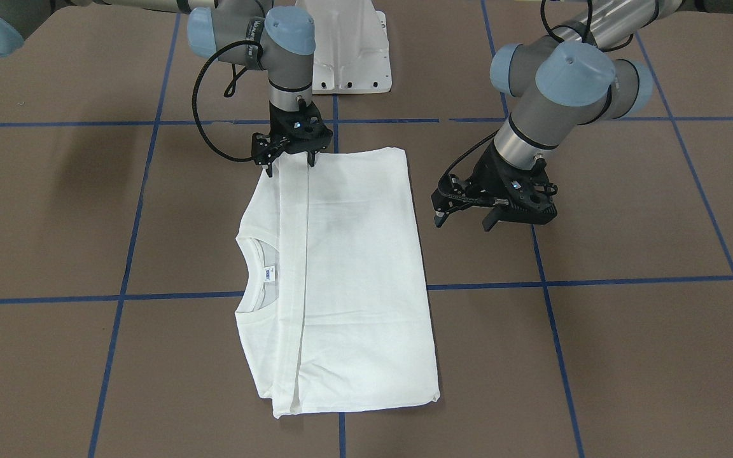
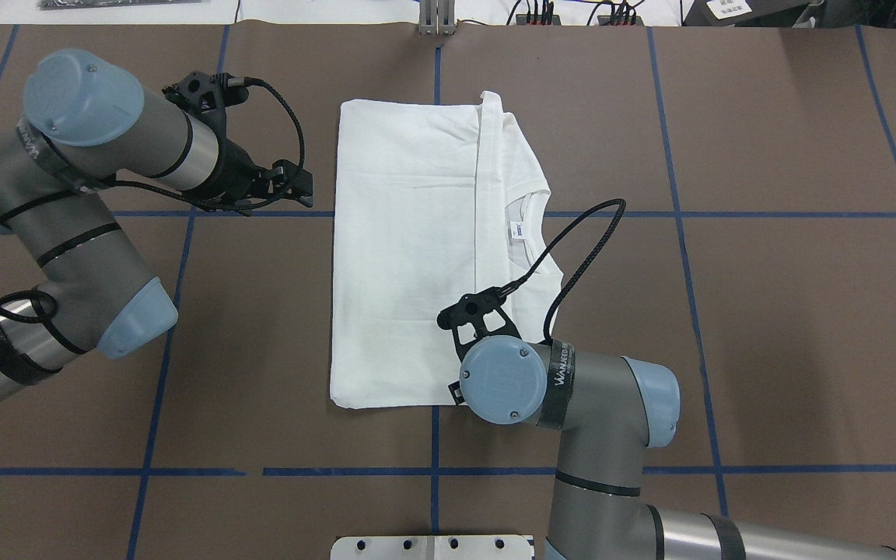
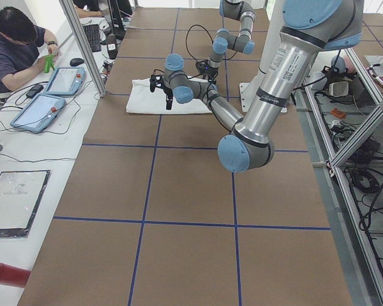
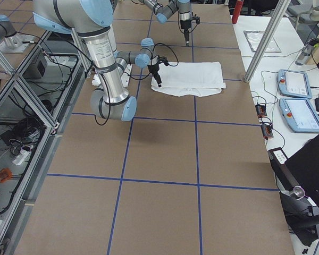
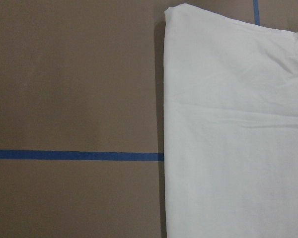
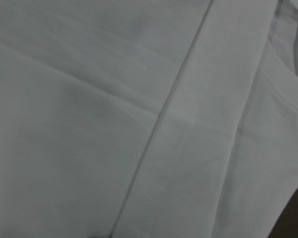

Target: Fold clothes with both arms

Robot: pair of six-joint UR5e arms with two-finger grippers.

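Note:
The clothes are one white shirt (image 1: pixel 347 273), folded into a tall rectangle with its plain side up. Its collar and small neck label (image 1: pixel 269 273) show along one long edge. The shirt (image 2: pixel 409 257) lies flat in the middle of the table. My right gripper (image 1: pixel 290 164) points straight down at the shirt's corner nearest the robot base. It is open, with its fingers straddling the folded hem. In the overhead view the wrist hides it. My left gripper (image 1: pixel 465 221) hangs open just off the shirt's other long edge, holding nothing. The left gripper (image 2: pixel 306 187) is beside the cloth, clear of it.
The table (image 1: pixel 627 356) is brown with a grid of blue tape lines. The white pedestal base (image 1: pixel 347 57) stands at the robot's edge. A person (image 3: pixel 13 48) sits at a side bench with tablets (image 3: pixel 51 95). An aluminium frame (image 4: pixel 21 90) runs behind the robot.

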